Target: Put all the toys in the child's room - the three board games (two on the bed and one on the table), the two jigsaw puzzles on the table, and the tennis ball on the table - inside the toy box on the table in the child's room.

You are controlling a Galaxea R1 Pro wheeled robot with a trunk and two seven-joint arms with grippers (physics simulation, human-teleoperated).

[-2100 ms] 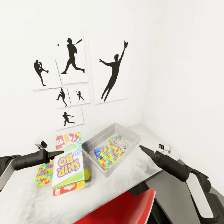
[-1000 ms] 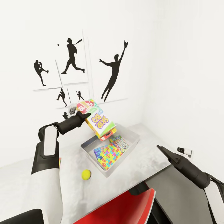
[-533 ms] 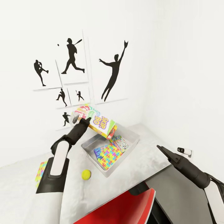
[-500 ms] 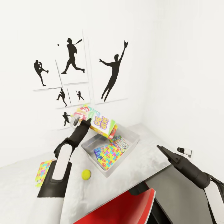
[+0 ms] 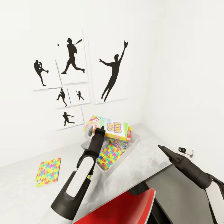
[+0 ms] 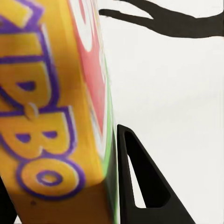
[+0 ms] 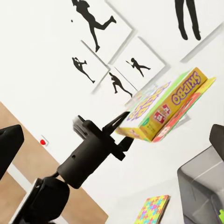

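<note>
Skip-Bo game carried over the bin, not yet released.

The yellow-green-red "SKIP BO" game box (image 5: 110, 128) is held clamped by the left gripper (image 5: 97, 130), above the shallow grey toy box (image 5: 105, 168) at frame centre. Already inside: a multicoloured jigsaw sheet (image 5: 109, 154) and a blue printed game box (image 5: 119, 144). A second flat jigsaw (image 5: 48, 171) remains on the grey tabletop (image 5: 18, 199), lower left. Tennis ball unlocated. Right gripper (image 5: 161, 148) idle; opening cannot be told. In the right wrist view the game box (image 7: 164, 108) is seen at an angle.

left gripper (image 5: 99, 130) clamped, raised forward; right gripper (image 5: 161, 148) apart, idle
</note>
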